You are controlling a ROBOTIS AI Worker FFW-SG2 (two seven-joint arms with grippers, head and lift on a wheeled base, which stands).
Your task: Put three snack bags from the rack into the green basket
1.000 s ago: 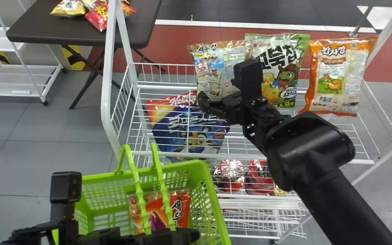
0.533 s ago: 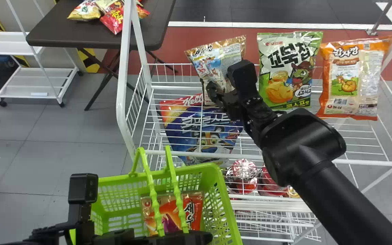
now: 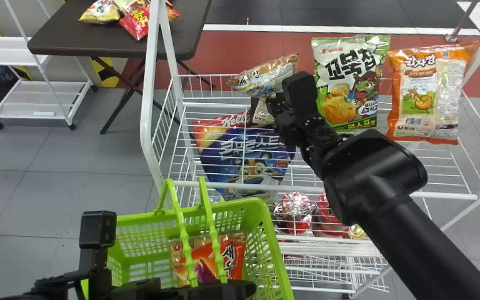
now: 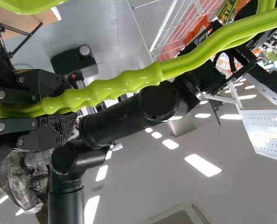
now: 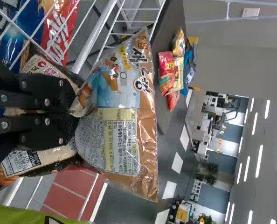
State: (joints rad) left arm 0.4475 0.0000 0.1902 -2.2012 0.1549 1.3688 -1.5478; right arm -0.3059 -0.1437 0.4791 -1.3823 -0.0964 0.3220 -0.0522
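At upper centre, the right gripper [image 5: 75, 106] pinches a brown, glossy plastic snack bag [image 5: 117, 121] by its lower end, leaving the broad top free. At lower left, the left gripper [image 4: 59, 109] grips the green plastic basket [image 3: 231, 203]'s handle [image 4: 129, 83], probably to steady it for loading.
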